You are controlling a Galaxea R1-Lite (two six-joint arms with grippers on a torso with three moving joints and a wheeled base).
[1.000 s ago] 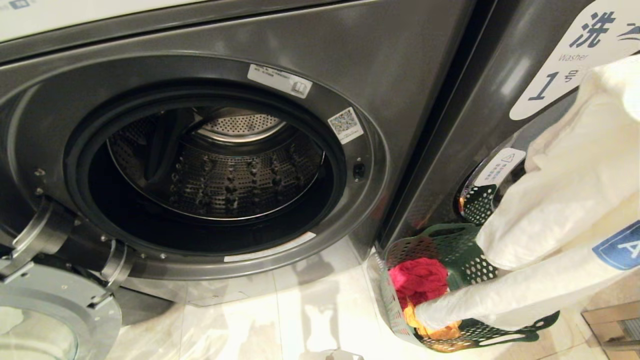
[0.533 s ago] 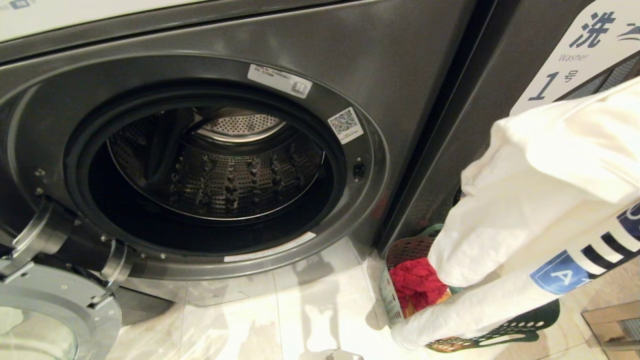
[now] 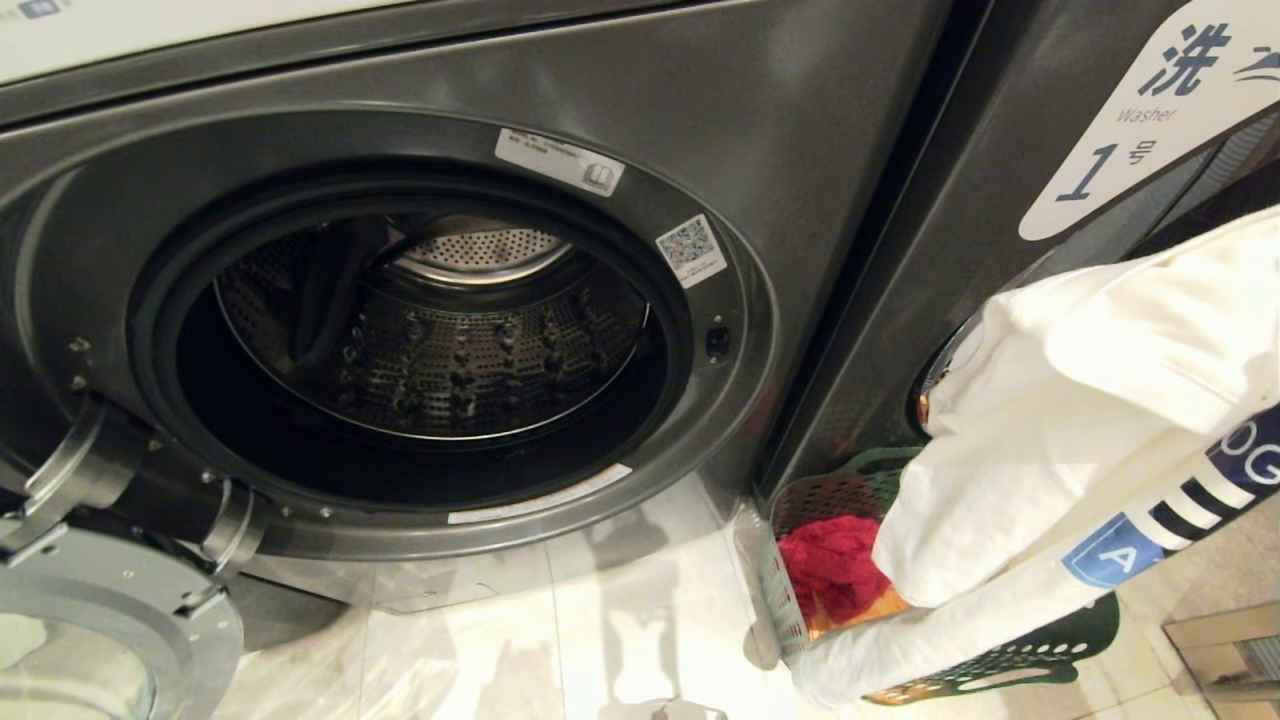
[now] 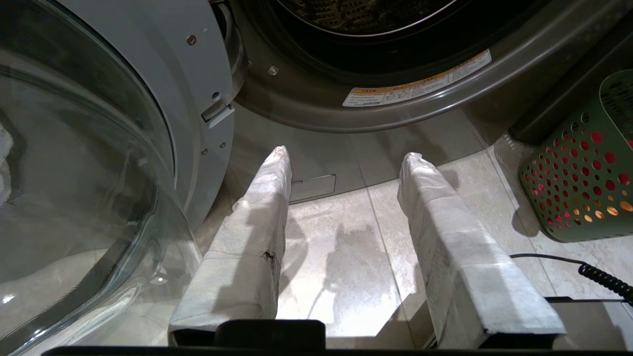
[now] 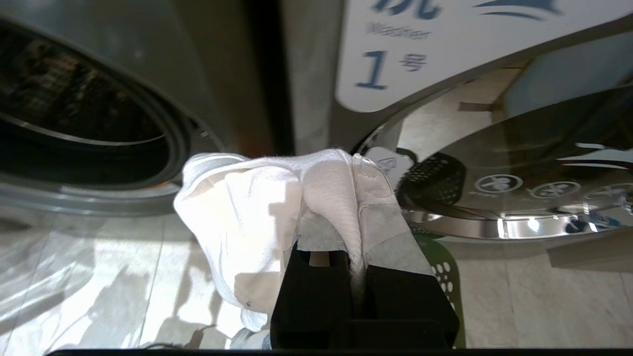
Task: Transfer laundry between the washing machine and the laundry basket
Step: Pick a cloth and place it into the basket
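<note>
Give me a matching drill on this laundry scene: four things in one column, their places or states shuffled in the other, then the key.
1 white garment
2 red garment
3 door
4 left gripper

A lying in the basket
B fingers apart, empty
C swung wide on its hinge
D clamped in the right gripper

Pairs: 1-D, 2-A, 3-C, 4-B

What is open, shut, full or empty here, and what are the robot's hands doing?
Washing machine: door swung open, drum looks empty.
Next washer: door shut.
Basket: holds red garment and an orange piece.
White garment: pinched, hanging over the basket.
Right gripper: shut on white garment.
Left gripper: fingers apart, holding nothing.
</note>
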